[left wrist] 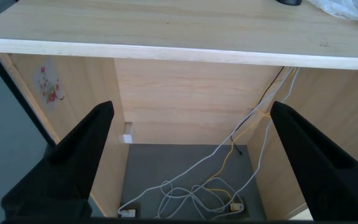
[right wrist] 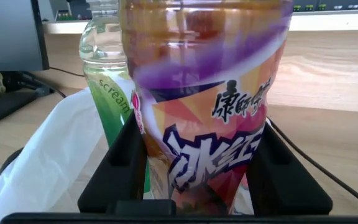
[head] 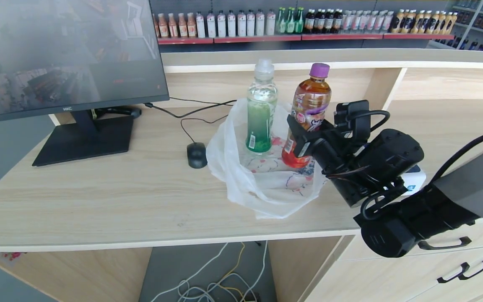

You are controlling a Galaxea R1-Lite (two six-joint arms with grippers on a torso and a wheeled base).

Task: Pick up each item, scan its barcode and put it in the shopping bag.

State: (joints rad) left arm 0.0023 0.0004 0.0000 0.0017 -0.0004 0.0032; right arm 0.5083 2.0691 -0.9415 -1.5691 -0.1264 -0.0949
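An orange tea bottle (head: 310,105) with a purple cap is held tilted over the white shopping bag (head: 241,172) on the wooden counter. My right gripper (head: 304,140) is shut on its lower half; in the right wrist view the bottle (right wrist: 210,124) sits between the black fingers (right wrist: 126,162). A clear bottle with a green label (head: 261,113) stands upright in the bag just left of the tea bottle, and shows beside it as the green bottle (right wrist: 107,81). My left gripper (left wrist: 191,162) hangs open in front of the counter's front edge, with nothing between its fingers.
A monitor (head: 65,50) on a black stand fills the counter's left. A black mouse (head: 196,154) lies left of the bag, its cable running back. A white box (head: 415,178) lies under my right arm. Drawers (head: 434,268) sit below right; loose cables (left wrist: 197,186) under the counter.
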